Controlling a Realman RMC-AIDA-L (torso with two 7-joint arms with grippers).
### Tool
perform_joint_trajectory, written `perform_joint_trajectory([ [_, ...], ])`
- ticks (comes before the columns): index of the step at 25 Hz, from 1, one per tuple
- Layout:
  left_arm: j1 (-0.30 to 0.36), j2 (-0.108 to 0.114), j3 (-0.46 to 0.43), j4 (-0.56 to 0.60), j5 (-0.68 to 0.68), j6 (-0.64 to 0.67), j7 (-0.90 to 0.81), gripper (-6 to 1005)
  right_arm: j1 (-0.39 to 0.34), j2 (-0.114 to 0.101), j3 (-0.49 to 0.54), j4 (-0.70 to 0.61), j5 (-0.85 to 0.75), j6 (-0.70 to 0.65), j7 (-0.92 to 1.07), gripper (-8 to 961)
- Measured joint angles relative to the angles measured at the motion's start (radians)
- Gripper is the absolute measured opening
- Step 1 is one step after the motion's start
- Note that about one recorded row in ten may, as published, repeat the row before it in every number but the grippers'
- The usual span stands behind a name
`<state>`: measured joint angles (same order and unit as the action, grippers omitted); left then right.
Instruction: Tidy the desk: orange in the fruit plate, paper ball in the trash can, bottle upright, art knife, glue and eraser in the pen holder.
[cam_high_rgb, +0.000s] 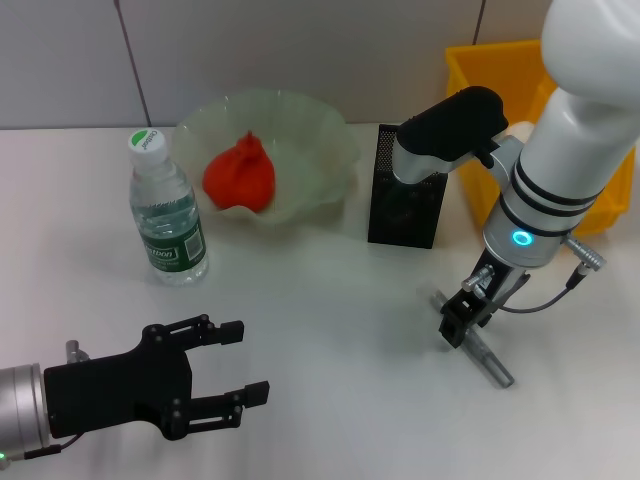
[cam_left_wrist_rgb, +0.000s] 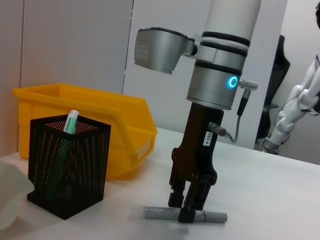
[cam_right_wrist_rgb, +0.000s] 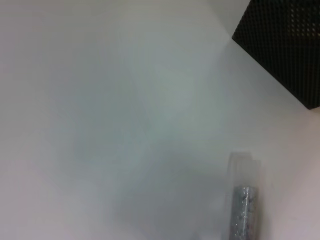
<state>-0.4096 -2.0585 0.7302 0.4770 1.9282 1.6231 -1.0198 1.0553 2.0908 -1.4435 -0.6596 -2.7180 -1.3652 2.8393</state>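
A: Right gripper (cam_high_rgb: 462, 322)?
B: Down at the white desk (cam_high_rgb: 330, 330), fingers straddling the grey art knife (cam_high_rgb: 482, 352), which lies flat in front of the black mesh pen holder (cam_high_rgb: 408, 200). Whether they pinch it: cannot tell.
A: Left gripper (cam_high_rgb: 235, 372)?
B: Spread wide, empty, near desk edge.
A: Others?
B: Water bottle (cam_high_rgb: 166, 212) upright beside the fruit plate (cam_high_rgb: 300, 130); red-orange fruit (cam_high_rgb: 241, 175) in it. Yellow bin (cam_high_rgb: 480, 70) behind the holder.

Small white tag on right gripper (cam_left_wrist_rgb: 194, 200) (print unreadable), bottle (cam_high_rgb: 166, 212) label illegible
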Motion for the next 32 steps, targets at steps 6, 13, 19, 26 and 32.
perform_joint_trajectory([
  [6, 0.0, 0.0, 0.0, 0.0, 0.0, 0.0, 0.0, 787, 0.0, 0.0, 0.0, 0.011, 0.0, 0.0, 0.0, 381],
  [13, 0.0, 0.0, 0.0, 0.0, 0.0, 0.001, -0.001, 788, 0.0, 0.0, 0.0, 0.012, 0.0, 0.001, 0.0, 186],
  [19, 0.0, 0.0, 0.0, 0.0, 0.0, 0.002, -0.001, 787, -0.003, 0.0, 0.0, -0.008, 0.0, 0.001, -0.001, 151],
  [26, 0.0, 0.003, -0.001, 0.0, 0.0, 0.006, -0.004, 787, -0.051, -0.004, 0.005, -0.18, 0.052, -0.035, -0.044, 148],
  [32, 0.001, 0.006, -0.003, 0.0, 0.0, 0.008, -0.006, 788, -0.13, -0.007, 0.016, -0.338, 0.181, -0.048, -0.17, 147],
])
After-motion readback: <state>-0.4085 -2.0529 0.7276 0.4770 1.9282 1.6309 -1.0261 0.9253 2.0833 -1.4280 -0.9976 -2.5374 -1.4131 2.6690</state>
